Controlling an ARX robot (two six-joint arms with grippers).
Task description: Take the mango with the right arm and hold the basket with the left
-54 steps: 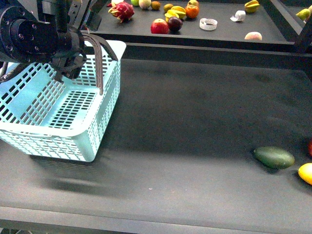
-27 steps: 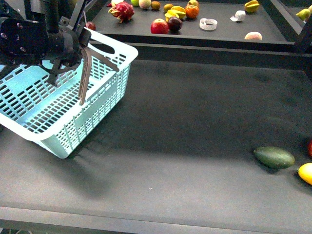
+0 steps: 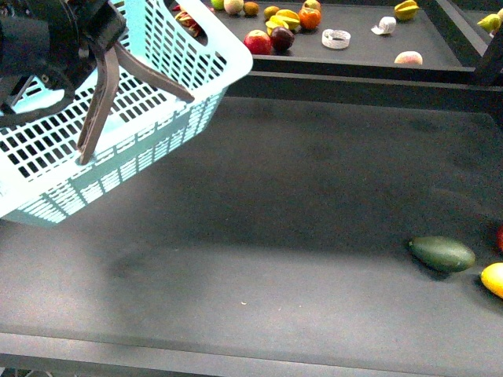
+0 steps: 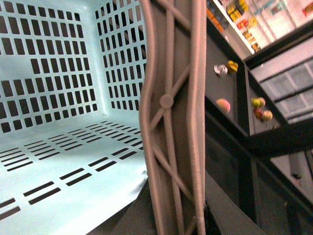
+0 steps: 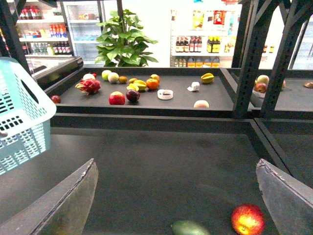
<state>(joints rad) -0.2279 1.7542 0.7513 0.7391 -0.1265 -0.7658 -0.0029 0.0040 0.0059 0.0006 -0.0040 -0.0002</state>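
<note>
The pale blue basket [image 3: 149, 86] hangs tilted in the air at the upper left, off the table. My left gripper [image 3: 93, 38] is shut on its grey-brown swing handle [image 3: 98, 102]. In the left wrist view the handle [image 4: 171, 122] runs through my left gripper [image 4: 172, 220], with the basket's empty inside [image 4: 58, 107] beside it. The yellow mango [image 3: 493, 279] lies at the table's right edge, half cut off. My right gripper [image 5: 176, 200] is open and empty, above the table. The mango is out of the right wrist view.
A dark green oval fruit [image 3: 442, 253] lies just left of the mango; it also shows in the right wrist view [image 5: 188, 228] beside a red apple [image 5: 248, 219]. The back shelf [image 3: 369, 51] holds several fruits and a white tape roll [image 3: 335, 38].
The basket has risen off the table and tipped steeply, swinging up and to the right under my left gripper. The fruits on the table have not moved.
</note>
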